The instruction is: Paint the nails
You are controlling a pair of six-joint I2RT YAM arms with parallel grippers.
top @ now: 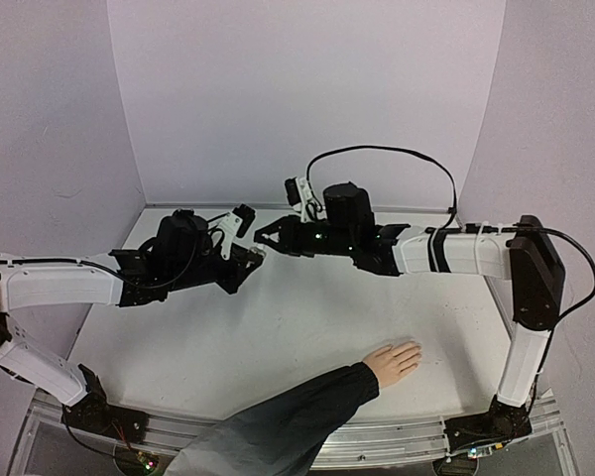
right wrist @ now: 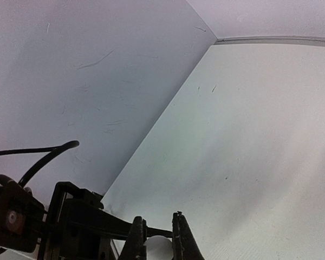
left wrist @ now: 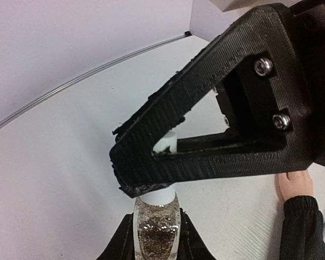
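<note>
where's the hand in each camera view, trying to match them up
top external: hand lower right on the table, black sleeve running to the bottom edge.
left wrist: hand at the right edge, lower half, sleeve below it.
right wrist: not in it.
shared landmark: the right gripper, shut on the white cap of the bottle; centre of the top view, filling the left wrist view, bottom edge of its own.

A small clear glitter-filled bottle (left wrist: 158, 230), a white table (top: 278, 337), lilac walls (top: 307, 89) behind.
</note>
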